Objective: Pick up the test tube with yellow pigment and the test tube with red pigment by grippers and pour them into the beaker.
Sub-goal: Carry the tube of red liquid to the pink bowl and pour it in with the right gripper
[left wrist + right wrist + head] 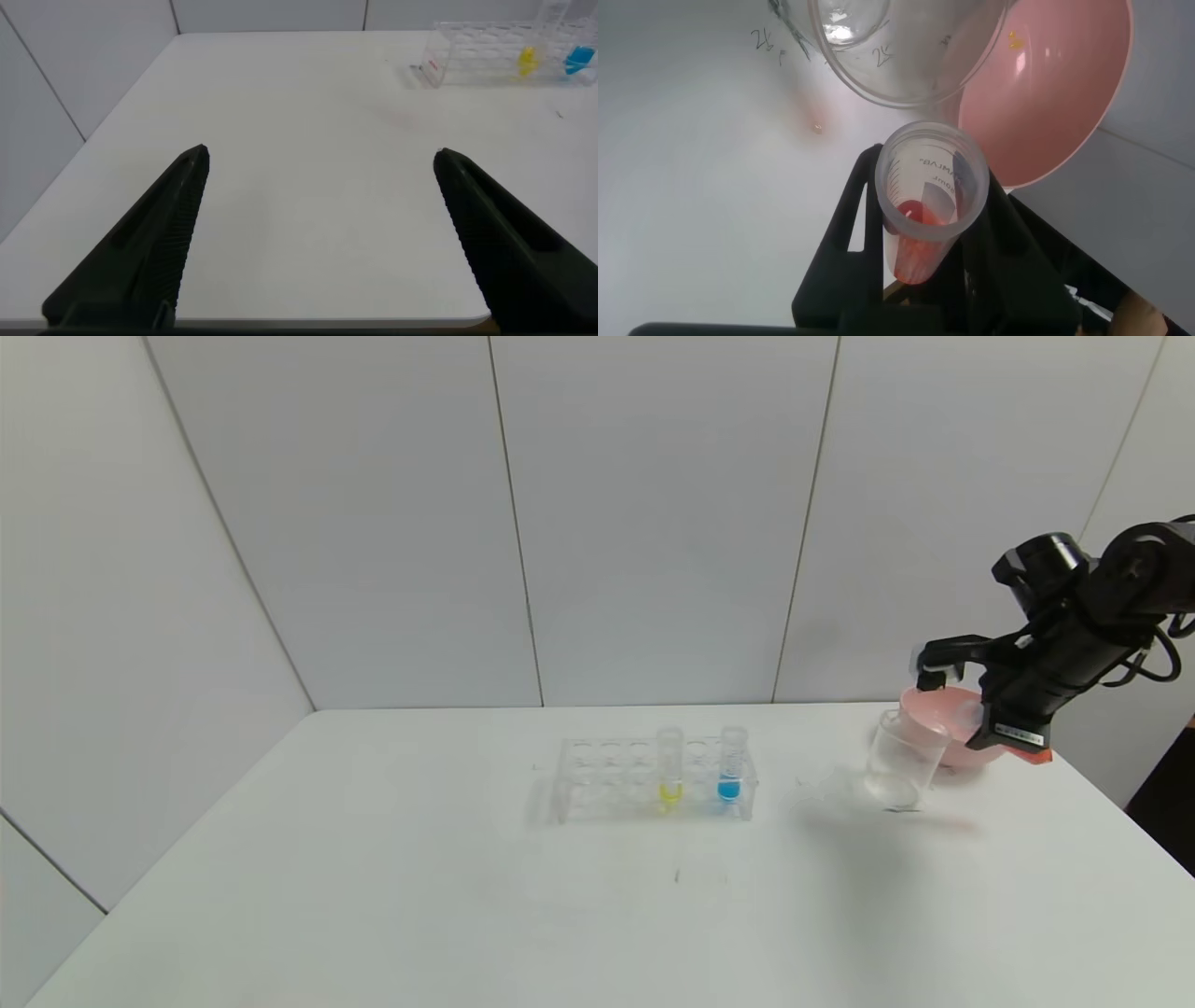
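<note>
My right gripper [938, 665] is shut on the test tube with red pigment [929, 201] and holds it in the air beside and above the beaker [904, 761]. A little red-orange liquid lies at the tube's round bottom. The clear beaker [896, 47] stands on the table just past the tube's mouth. The test tube with yellow pigment [669, 765] stands upright in the clear rack [616, 779] at mid-table, and also shows in the left wrist view [529, 56]. My left gripper [320, 159] is open and empty, well above the table's left front edge, out of the head view.
A pink bowl [966, 737] sits right behind the beaker, under my right arm; it also shows in the right wrist view [1055, 103]. A tube with blue liquid [731, 765] stands in the rack beside the yellow one. A small orange drop [817, 126] lies on the table near the beaker.
</note>
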`<state>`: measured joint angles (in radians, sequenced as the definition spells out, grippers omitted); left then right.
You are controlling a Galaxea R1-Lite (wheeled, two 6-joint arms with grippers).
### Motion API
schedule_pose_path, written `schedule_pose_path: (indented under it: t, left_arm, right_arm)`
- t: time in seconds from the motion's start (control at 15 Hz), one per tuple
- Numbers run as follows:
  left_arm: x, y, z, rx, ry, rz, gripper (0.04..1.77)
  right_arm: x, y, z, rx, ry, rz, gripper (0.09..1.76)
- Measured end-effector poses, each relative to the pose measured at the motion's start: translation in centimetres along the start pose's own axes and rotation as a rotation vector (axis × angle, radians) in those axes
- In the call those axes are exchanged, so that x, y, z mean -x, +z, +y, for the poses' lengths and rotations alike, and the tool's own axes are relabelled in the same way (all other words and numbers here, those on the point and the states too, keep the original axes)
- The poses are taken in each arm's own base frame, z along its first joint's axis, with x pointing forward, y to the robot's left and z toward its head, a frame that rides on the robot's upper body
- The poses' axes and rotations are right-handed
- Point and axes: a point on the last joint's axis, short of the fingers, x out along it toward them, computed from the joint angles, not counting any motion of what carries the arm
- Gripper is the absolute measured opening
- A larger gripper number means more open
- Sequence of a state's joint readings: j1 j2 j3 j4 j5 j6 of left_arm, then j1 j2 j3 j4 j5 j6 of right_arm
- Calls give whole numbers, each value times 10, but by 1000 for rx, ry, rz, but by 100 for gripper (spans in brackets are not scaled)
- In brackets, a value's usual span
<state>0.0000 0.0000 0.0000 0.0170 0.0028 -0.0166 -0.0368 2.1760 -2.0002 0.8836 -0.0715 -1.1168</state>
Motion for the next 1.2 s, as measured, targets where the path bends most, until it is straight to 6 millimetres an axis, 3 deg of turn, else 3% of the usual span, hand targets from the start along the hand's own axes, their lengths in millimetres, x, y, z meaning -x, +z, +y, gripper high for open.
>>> schedule_pose_path:
  t: [1.2]
  left_arm:
    - [0, 0, 0, 0, 0, 0, 172]
  right_arm:
    - [-26, 31, 7, 99, -154, 199, 54]
